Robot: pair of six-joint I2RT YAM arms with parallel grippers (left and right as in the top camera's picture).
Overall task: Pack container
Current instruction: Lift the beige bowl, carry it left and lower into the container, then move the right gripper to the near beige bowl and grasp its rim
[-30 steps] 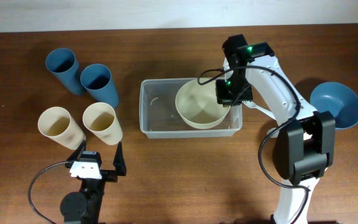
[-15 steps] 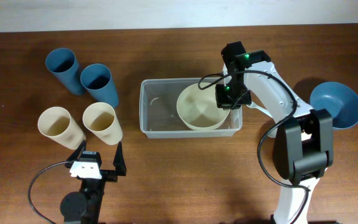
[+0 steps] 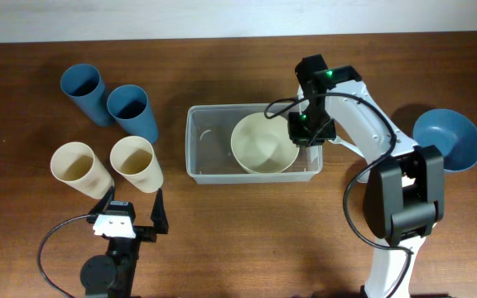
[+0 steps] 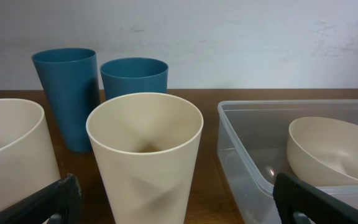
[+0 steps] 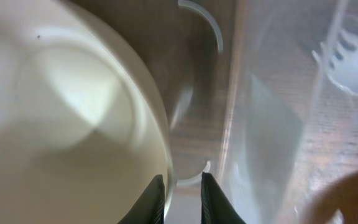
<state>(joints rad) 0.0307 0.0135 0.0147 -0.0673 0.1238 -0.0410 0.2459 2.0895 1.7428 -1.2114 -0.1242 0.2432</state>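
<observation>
The clear rectangular container (image 3: 201, 145) sits mid-table, and a cream bowl (image 3: 263, 142) lies flat inside its right half. My right gripper (image 3: 305, 132) hangs over the bowl's right rim at the container's right end. In the right wrist view its jaws (image 5: 183, 199) are slightly parted; the bowl (image 5: 67, 124) rim lies against the left finger with a gap to the right finger, beside the container wall (image 5: 272, 124). My left gripper (image 3: 131, 212) rests wide open near the front left, facing a cream cup (image 4: 145, 149) with nothing between its fingers.
Two blue cups (image 3: 82, 93) (image 3: 132, 112) and two cream cups (image 3: 77, 168) (image 3: 136, 163) stand at the left. A blue bowl (image 3: 447, 139) sits at the right, past the right arm. The container's left half (image 4: 241, 143) holds nothing.
The cream bowl has dropped from a tilt against the right wall to lie flat, shifted left. The right jaws have parted from its rim. The left arm is still.
</observation>
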